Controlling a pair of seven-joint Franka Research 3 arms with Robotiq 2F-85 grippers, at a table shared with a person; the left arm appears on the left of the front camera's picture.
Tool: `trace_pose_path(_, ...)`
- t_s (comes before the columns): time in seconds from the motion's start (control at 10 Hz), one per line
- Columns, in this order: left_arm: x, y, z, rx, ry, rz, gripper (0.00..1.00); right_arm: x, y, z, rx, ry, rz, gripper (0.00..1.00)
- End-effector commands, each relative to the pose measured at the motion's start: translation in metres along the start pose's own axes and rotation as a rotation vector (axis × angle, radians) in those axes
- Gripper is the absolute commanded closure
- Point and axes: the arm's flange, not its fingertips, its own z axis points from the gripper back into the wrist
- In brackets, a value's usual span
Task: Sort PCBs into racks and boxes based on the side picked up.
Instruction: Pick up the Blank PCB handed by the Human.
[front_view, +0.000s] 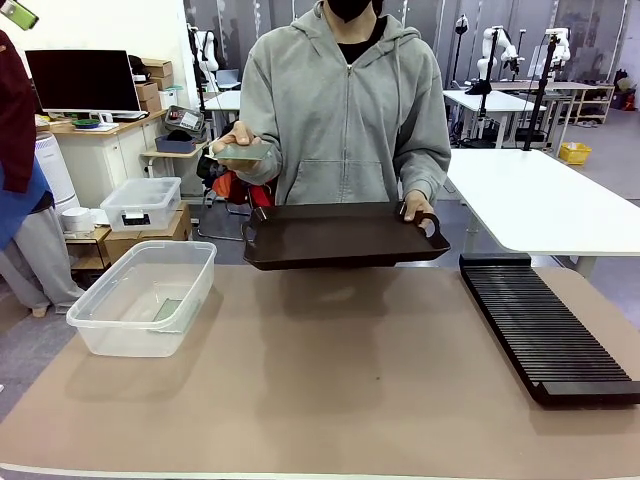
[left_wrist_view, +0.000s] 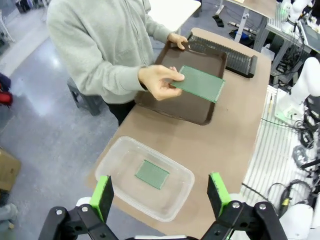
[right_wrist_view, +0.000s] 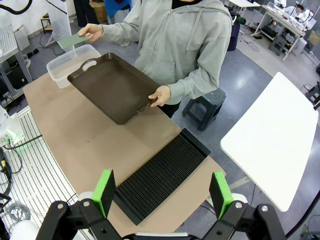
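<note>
A long brown table stands between the robot and a person in a grey hoodie at its far side. The person holds a dark brown tray over the far edge, one hand on its handle. A black slotted rack lies along the table's right side, its slots bare. A clear plastic tub sits at the left, with one green board flat on its bottom. The person's other hand holds a second green board by its edge, roughly level, above the tray's tub-side end. The left gripper hangs high over the tub, fingers spread wide and holding nothing. The right gripper hangs high over the rack, likewise spread and bare.
</note>
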Motion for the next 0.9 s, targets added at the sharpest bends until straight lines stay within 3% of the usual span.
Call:
trace_pose_path(0.0, 0.005, 0.012, -0.004, -0.073, 0.087, 0.222, 0.0, 0.0, 0.003, -0.001, 0.004, 0.0, 0.002, 0.0)
trace_pose_path(0.3, 0.002, 0.02, -0.017, -0.181, 0.114, 0.357, 0.0, 0.0, 0.003, -0.001, 0.004, 0.0, 0.002, 0.0)
trace_pose_path(0.5, 0.004, 0.025, -0.045, -0.274, 0.136, 0.58, 0.0, 0.0, 0.003, -0.001, 0.004, 0.0, 0.002, 0.0)
trace_pose_path(0.8, 0.0, 0.04, -0.071, -0.41, 0.085, 0.814, 0.0, 0.0, 0.003, -0.001, 0.004, 0.0, 0.002, 0.0)
